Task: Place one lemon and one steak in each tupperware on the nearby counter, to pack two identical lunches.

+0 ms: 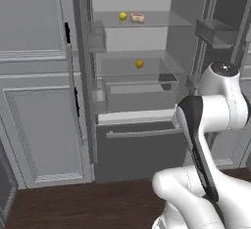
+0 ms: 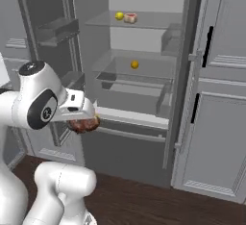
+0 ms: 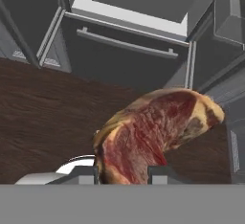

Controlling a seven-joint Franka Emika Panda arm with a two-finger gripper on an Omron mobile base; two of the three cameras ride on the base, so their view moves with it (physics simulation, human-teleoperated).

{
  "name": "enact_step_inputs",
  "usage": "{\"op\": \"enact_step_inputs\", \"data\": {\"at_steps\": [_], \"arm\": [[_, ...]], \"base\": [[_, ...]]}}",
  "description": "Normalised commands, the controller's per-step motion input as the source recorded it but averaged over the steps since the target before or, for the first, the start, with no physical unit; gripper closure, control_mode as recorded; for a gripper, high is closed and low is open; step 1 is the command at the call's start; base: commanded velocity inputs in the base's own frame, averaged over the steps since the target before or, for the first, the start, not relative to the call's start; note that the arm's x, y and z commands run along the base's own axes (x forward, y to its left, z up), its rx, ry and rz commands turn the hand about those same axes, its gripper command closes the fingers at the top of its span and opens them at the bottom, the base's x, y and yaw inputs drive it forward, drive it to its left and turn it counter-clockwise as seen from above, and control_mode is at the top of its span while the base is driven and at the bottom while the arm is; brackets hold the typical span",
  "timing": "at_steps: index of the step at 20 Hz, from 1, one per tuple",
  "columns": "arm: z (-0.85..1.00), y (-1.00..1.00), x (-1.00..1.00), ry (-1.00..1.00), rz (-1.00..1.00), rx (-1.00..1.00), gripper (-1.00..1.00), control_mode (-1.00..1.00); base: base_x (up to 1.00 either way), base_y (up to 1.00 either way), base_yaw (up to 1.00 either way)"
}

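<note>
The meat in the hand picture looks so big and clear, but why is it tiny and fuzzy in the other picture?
Hand view: the steak sits right by the camera, so it shows sharp. Right base view: it's farther off, small and shaded under the claw.

Even, flat rendered light with no clear source; the open fridge interior (image 1: 132, 42) reads pale and evenly lit, while the wooden floor (image 3: 43, 108) stays dark. Shadows are soft and faint, with no glare. All views are slightly soft and low in detail. The steak (image 3: 153, 137) looks sharpest, its texture clear against blurrier surroundings
</note>
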Motion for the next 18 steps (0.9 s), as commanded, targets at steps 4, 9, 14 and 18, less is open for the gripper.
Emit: {"op": "enact_step_inputs", "data": {"at_steps": [4, 9, 14, 18], "arm": [[0.00, 0.00, 0.00, 0.00, 0.00, 0.00, 1.00, 1.00], [0.00, 0.00, 0.00, 0.00, 0.00, 0.00, 1.00, 1.00], [0.00, 0.00, 0.00, 0.00, 0.00, 0.00, 1.00, 1.00], [0.00, 0.00, 0.00, 0.00, 0.00, 0.00, 1.00, 1.00]], "base": [[-0.63, 0.49, 0.76], [-0.39, 0.62, 0.78], [0.15, 0.55, 0.71], [0.99, 0.04, 0.46]]}}
